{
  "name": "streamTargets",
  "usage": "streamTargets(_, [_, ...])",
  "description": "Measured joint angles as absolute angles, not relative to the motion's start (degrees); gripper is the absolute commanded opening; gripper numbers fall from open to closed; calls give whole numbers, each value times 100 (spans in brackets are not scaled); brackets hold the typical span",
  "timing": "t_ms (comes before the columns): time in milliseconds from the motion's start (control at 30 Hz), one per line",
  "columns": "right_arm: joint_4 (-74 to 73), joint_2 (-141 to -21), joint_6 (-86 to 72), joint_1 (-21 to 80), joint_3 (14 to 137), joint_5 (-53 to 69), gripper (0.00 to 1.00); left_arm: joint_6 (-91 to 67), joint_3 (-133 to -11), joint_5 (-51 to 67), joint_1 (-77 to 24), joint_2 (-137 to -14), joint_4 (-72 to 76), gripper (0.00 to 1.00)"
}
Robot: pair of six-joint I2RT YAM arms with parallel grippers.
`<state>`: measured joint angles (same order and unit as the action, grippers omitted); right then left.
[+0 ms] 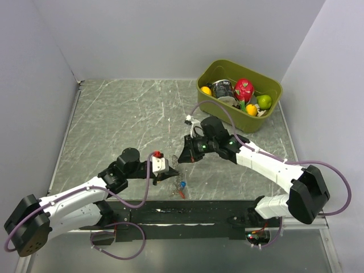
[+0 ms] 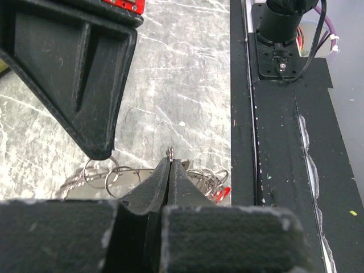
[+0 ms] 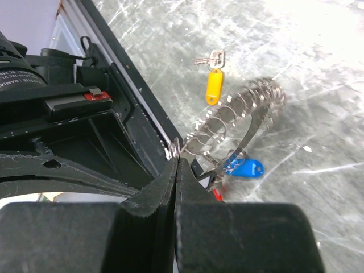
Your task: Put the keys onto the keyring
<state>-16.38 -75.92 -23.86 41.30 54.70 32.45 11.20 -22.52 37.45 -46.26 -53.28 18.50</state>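
Both left hand point(image 2: 169, 165) and right hand point(image 3: 176, 162) pinch keyring point(image 3: 239, 112); bin point(image 1: 270, 111) beyond.

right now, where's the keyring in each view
top external: keyring low centre, just above the black strip
left wrist: keyring along the bottom, left of the black strip
right wrist: keyring centre right, right of the black strip
shared landmark: black strip on the table's near edge

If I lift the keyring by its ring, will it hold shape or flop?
Likely floppy: the keyring carries several small rings and coloured tags, so they'd slide and swing. The blue tag would probably dangle. Thin smooth metal may slip from the right gripper.
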Motion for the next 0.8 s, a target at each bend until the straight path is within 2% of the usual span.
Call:
streamTargets(367, [-1614,-7424,-2307,3948,5094,3197,0,1201,-2375,3719,-4733,-5824,1896,1])
streamTargets(800, [-687,-6875,-2311,3933,4440,3260,0,1297,-2394,3538,-4847,-5839,1896,1])
